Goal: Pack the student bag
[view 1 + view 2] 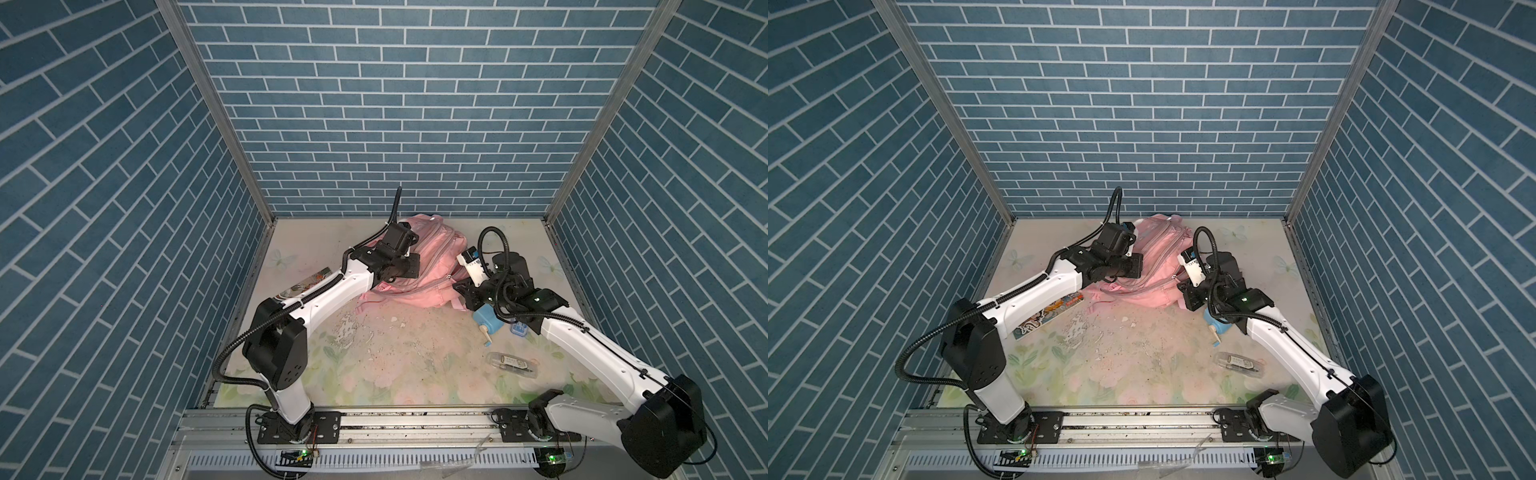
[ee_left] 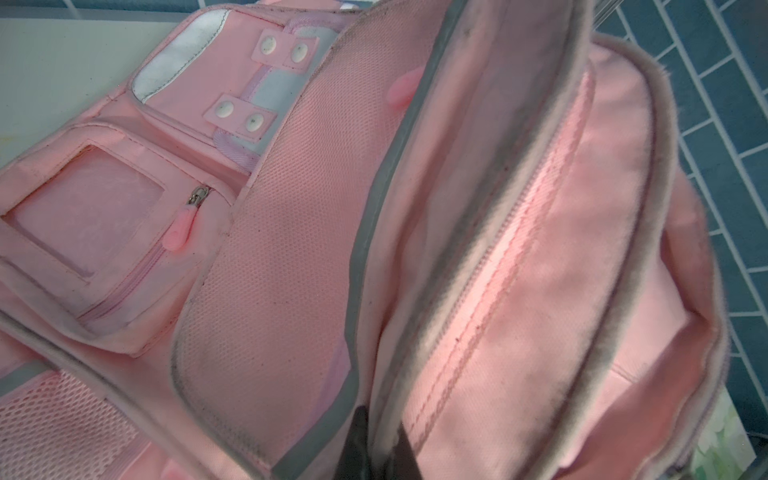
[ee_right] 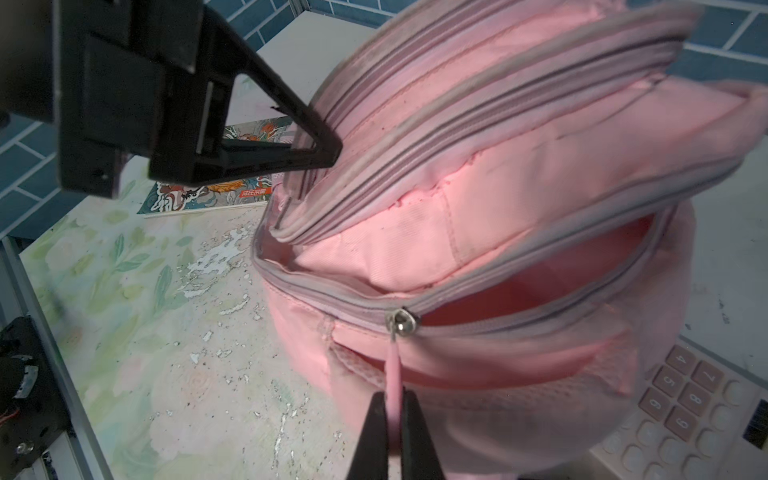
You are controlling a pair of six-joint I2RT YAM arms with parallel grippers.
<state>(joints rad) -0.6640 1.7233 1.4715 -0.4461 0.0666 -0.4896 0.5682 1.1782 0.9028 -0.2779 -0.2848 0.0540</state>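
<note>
So the student bag [image 1: 432,266] sits by the far edge of the tabletop [image 1: 415,365], roughly mid-way along, main compartment gaping open. Left tool [image 2: 380,444] is pinched together on the bag's upper zip edge, flap lifted. Right tool [image 3: 392,401] is clamped on the pink zipper pull [image 3: 394,370]. A picture book [image 1: 1052,313] lies flat near the left edge.

The bag [image 1: 419,266] lies mid-table [image 1: 374,365], toward the back. A book [image 1: 1054,311] lies left of it, partly under the left arm [image 1: 1025,297]. A calculator [image 3: 681,411] lies just beside the bag (only the right wrist view shows it). A bottle [image 1: 486,322] lies before the bag's right end, with a case [image 1: 513,365] nearer the front.
</note>
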